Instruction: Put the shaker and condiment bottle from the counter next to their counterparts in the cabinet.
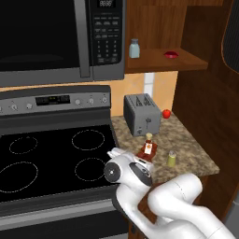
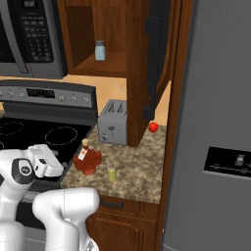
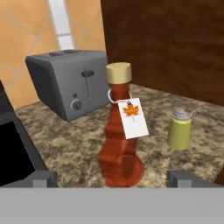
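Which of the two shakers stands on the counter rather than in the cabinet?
The yellow-green shaker, beside the condiment bottle on the counter. The pale blue shaker stands on the cabinet shelf.

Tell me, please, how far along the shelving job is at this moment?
Nothing is shelved yet. The open gripper is lined up on the condiment bottle, which stands on the counter beside the shaker. Both must go into the cabinet by the pale blue shaker.

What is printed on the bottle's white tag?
An orange maple leaf on the white tag, clearest in the hand view.
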